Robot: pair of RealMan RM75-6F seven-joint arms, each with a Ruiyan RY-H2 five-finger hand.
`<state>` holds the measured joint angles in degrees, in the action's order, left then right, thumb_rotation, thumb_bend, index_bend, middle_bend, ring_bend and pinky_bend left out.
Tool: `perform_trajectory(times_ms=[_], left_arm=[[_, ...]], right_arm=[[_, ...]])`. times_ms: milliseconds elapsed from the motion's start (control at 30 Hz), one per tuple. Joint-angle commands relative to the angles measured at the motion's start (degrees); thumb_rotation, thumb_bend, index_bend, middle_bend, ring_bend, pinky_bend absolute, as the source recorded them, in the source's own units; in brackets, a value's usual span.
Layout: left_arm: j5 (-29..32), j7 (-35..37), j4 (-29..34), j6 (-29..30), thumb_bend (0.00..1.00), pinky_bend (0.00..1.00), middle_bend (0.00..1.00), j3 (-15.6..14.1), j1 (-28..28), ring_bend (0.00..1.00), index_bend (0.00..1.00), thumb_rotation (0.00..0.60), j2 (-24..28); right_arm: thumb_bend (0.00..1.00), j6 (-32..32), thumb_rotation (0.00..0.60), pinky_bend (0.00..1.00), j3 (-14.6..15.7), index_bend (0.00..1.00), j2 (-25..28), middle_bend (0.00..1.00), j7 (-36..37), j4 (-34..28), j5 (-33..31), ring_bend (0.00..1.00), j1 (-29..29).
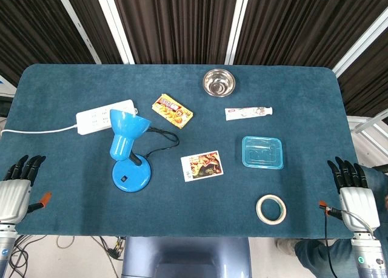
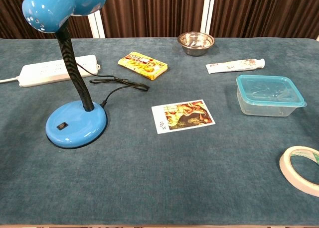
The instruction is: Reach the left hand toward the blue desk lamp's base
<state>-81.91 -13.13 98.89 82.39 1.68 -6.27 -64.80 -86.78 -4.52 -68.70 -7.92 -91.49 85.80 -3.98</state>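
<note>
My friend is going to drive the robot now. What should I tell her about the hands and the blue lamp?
Left hand: holds nothing, fingers apart, at the table's near left edge.
Right hand: holds nothing, at the near right edge.
Blue desk lamp's base: on the table, right of the left hand and a bit farther in; cord runs behind it.
Done: nothing yet.
Left: move the left hand to the base.

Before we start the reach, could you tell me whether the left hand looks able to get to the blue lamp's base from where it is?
Probably yes. The left hand rests open at the table's near-left edge, and only bare table lies between it and the lamp base; the black cord trails off the far side.
</note>
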Motion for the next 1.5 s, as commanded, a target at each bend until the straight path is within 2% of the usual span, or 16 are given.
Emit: perform_trajectory(times_ms=[33, 1067, 1133, 1300, 1367, 1500], left_arm=[[0.0, 0.0, 0.0, 0.0, 0.25, 0.14, 0.08, 0.0, 0.0, 0.02, 0.09, 0.600, 0.0], [-0.4, 0.2, -0.2, -0.1, 0.25, 0.15, 0.09, 0.1, -0.1, 0.03, 0.06, 0.600, 0.1], [-2.4, 0.8, -1.2, 0.3, 0.25, 0.20, 0.12, 0.0, -0.6, 0.08, 0.06, 0.600, -0.3], [-10.7, 6.1, -6.8, 2.3, 0.40, 0.57, 0.36, -0.7, -2.3, 0.37, 0.08, 0.600, -3.5], [-13.2, 8.0, -9.2, 2.9, 0.41, 0.67, 0.47, -1.1, -3.0, 0.48, 0.10, 0.600, -5.3], [-17.2, 8.7, -11.6, 2.8, 0.45, 0.78, 0.68, -1.9, -4.5, 0.67, 0.12, 0.600, -7.8]], right_arm=[[0.20, 0.0, 0.600, 0.00, 0.0, 0.07, 0.0, 0.05, 0.0, 0.0, 0.0, 0.01, 0.0], [0.20, 0.0, 0.600, 0.00, -0.2, 0.07, 0.0, 0.05, -0.8, -0.3, -0.5, 0.01, 0.1], [0.20, -0.1, 0.600, 0.00, -0.2, 0.07, 0.0, 0.05, -0.9, -0.4, -0.5, 0.01, 0.1], [0.20, -0.1, 0.600, 0.00, -0.4, 0.07, 0.0, 0.05, -1.1, -0.5, -1.1, 0.01, 0.2], [0.20, -0.1, 0.600, 0.00, -0.4, 0.07, 0.0, 0.05, -1.4, -0.6, -1.1, 0.01, 0.2], [0.20, 0.0, 0.600, 0.00, -0.3, 0.07, 0.0, 0.06, -1.4, -0.7, -1.1, 0.01, 0.2]])
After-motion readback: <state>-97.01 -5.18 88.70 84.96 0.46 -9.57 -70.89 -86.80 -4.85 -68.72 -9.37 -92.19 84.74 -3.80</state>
